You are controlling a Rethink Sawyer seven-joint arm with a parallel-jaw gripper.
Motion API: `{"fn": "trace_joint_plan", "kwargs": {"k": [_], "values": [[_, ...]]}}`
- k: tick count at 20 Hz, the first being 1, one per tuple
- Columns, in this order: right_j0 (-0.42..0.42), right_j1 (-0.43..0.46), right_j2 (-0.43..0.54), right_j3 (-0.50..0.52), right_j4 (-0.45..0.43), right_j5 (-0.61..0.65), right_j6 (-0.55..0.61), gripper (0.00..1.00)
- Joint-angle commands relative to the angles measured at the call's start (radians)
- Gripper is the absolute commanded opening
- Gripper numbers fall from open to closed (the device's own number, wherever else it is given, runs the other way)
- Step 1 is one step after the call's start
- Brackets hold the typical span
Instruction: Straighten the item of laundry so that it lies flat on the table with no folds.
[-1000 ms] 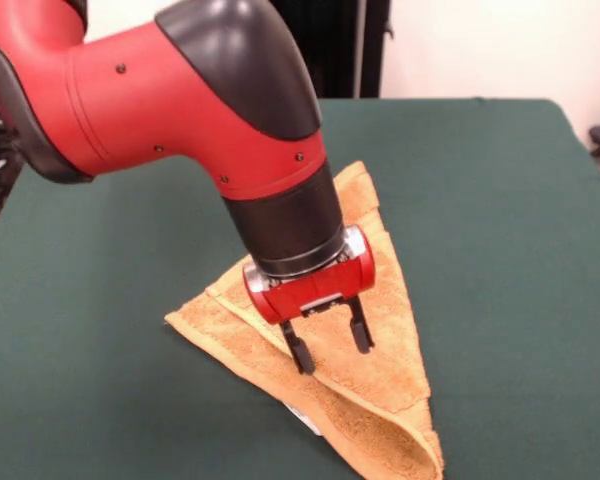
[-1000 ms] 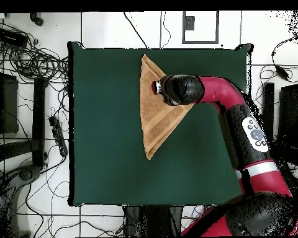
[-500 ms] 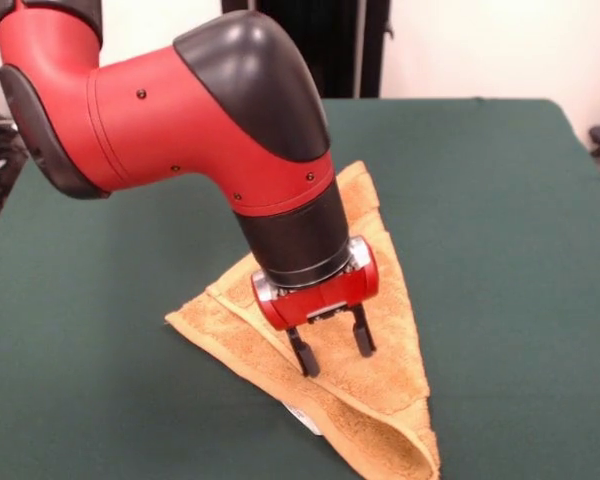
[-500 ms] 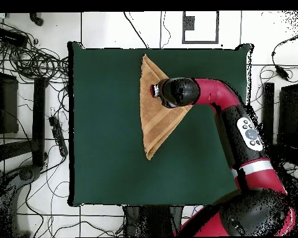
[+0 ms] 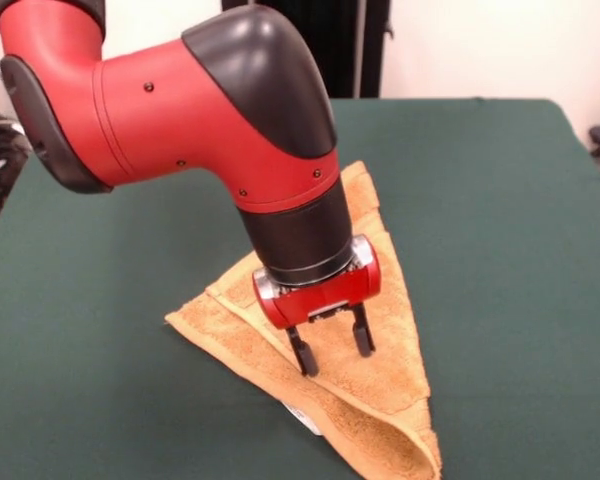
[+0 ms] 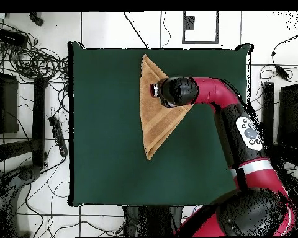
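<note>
The item of laundry (image 5: 390, 385), an orange-tan terry towel, lies on the green table (image 5: 500, 220) folded into a long triangle, with a doubled edge rolled up near the front corner and a small white tag (image 5: 302, 418) at its front side. From overhead the item of laundry (image 6: 153, 127) reaches from the table's top edge towards the middle of the table (image 6: 108, 124). My gripper (image 5: 332, 348) hangs open just above the fold, its two black fingers apart with nothing between them. Overhead, the arm's wrist covers the gripper (image 6: 156, 89).
The red and black arm (image 6: 232, 114) crosses the right part of the table from the lower right. Cables and black stands lie on the floor (image 6: 33, 93) to the table's left. Bare green cloth surrounds the towel on every side but the top edge.
The arm has shifted a little over the towel and the gripper has sunk slightly closer to it. The towel lies unchanged.
</note>
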Motion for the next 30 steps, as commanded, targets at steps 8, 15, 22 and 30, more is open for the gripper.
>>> {"fn": "trace_joint_plan", "kwargs": {"k": [8,15,22,30], "values": [[-0.007,0.0,-0.019,0.073,-0.052,-0.126,-0.147,1.0],[-0.018,0.035,-0.016,0.079,-0.063,-0.197,-0.159,1.0],[-0.002,0.046,-0.028,0.062,-0.052,-0.165,-0.167,1.0],[-0.014,0.037,-0.006,0.075,-0.044,-0.174,-0.176,1.0]]}}
